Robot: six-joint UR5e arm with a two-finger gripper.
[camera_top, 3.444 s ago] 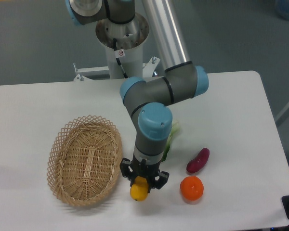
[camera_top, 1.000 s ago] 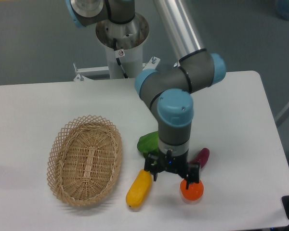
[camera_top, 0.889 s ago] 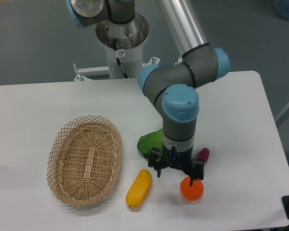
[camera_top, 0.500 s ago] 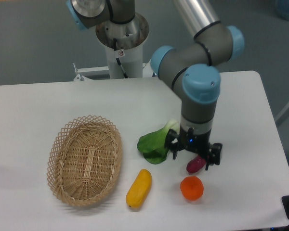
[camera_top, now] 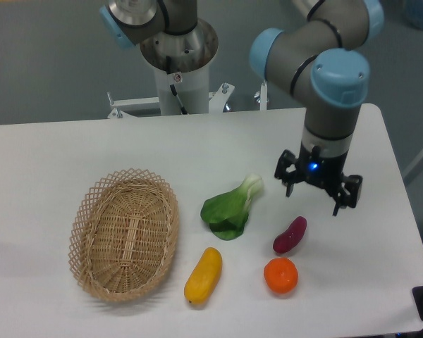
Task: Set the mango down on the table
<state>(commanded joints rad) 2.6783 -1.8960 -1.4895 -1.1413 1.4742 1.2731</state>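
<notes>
Mango [camera_top: 203, 276] lying on the table [camera_top: 70, 155] — just right of the wicker basket [camera_top: 124, 234].
Gripper [camera_top: 317, 190] hangs well right of the basket, jaws apart, holding nothing.

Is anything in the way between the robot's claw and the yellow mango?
Partly. The open, empty gripper hangs above the table, up and to the right of the mango. The purple sweet potato lies roughly on the line between them, with the tangerine just below. The mango already rests on the table.
</notes>
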